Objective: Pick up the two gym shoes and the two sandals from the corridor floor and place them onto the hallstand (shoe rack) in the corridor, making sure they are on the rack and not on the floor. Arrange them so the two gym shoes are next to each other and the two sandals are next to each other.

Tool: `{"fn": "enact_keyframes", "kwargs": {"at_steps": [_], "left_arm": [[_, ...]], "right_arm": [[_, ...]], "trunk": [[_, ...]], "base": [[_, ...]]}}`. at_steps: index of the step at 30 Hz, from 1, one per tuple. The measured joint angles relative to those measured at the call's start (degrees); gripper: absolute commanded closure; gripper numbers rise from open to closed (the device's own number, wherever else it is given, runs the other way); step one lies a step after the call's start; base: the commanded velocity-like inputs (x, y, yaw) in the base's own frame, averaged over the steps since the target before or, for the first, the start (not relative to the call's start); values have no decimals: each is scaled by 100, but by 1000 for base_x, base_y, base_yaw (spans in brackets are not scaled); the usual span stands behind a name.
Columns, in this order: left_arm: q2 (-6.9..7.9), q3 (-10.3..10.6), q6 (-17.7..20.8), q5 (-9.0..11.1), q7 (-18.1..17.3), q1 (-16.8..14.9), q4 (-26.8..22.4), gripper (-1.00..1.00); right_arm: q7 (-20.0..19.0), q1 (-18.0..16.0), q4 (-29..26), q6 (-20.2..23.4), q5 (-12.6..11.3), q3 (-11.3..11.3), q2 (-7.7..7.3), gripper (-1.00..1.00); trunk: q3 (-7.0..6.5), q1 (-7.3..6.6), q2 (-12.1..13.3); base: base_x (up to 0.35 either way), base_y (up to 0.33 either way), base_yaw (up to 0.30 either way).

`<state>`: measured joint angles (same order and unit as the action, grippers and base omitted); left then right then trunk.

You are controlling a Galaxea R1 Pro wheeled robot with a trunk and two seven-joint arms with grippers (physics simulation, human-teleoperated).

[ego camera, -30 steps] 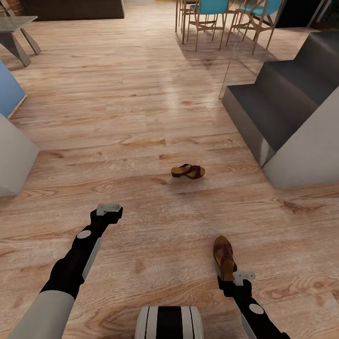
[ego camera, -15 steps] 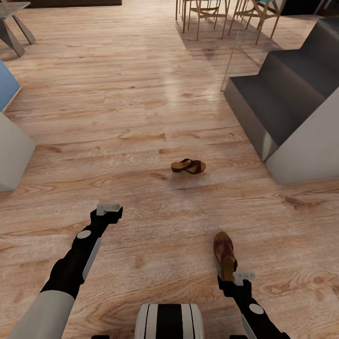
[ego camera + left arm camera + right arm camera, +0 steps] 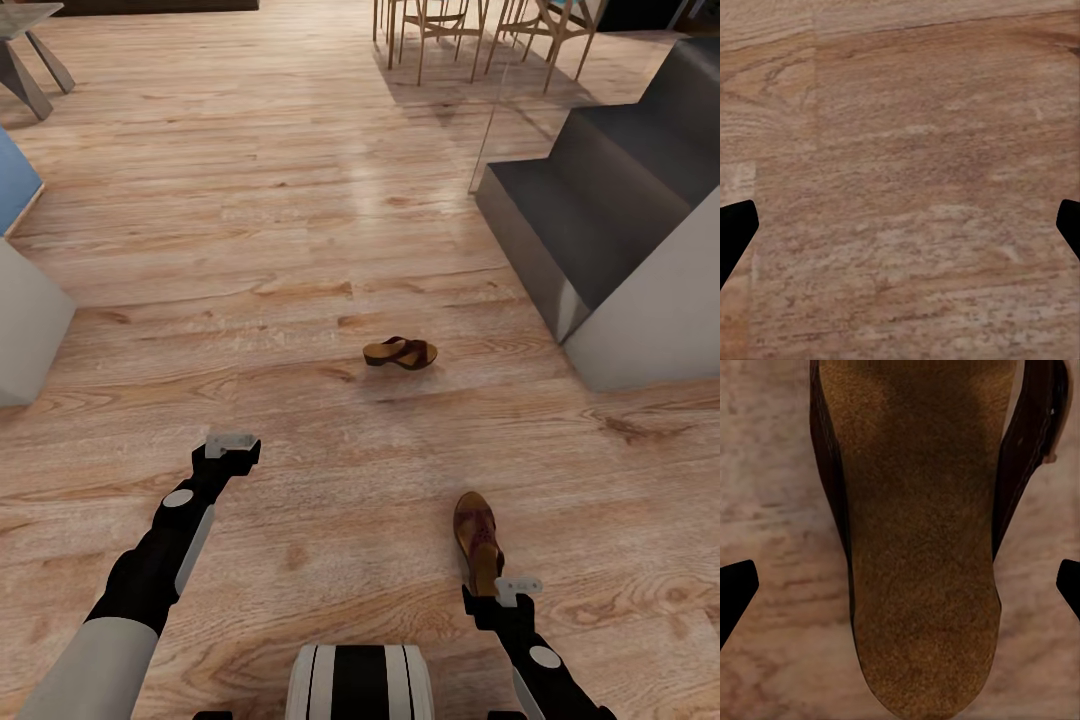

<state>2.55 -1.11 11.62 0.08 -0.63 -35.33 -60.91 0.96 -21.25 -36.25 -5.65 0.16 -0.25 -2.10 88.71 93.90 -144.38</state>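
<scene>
Sandals: one (image 3: 476, 535) lies on the corridor floor (image 3: 300, 240) between the wide-open right gripper's (image 3: 506, 590) fingertips (image 3: 736, 585), the other (image 3: 401, 353) well ahead. Left gripper (image 3: 231, 441) hangs wide open. Nothing has shifted since half a second ago.

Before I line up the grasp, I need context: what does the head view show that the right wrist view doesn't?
The head view alone adds the far sandal, the left claw, the grey stairs and the chairs. The right wrist view alone gives a close look at the near sandal's tan footbed between the fingertips. Both share the near sandal and the wood floor.
</scene>
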Motion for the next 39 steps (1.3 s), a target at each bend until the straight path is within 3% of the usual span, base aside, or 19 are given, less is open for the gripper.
{"fn": "enact_keyframes", "kwargs": {"at_steps": [9, 21, 36, 39], "left_arm": [[0, 0, -6, 0, -1, 0, 0, -100], [0, 0, 0, 0, -1, 0, 4, -100], [0, 0, 1, 15, -1, 0, 9, -100], [0, 0, -3, 15, -1, 0, 9, -100]], "right_arm": [[-1, 7, 105, -571, 5, 7, -17, -100], [0, 9, 246, -697, 0, 7, -19, -100], [0, 9, 255, -701, 2, 7, -19, -100], [-1, 9, 255, -701, 1, 7, -19, -100]], "trunk": [[0, 0, 0], [0, 0, 0], [332, 39, -20], [333, 39, -20]], "base": [[0, 0, 0], [0, 0, 0], [0, 0, 0], [0, 0, 0]]}}
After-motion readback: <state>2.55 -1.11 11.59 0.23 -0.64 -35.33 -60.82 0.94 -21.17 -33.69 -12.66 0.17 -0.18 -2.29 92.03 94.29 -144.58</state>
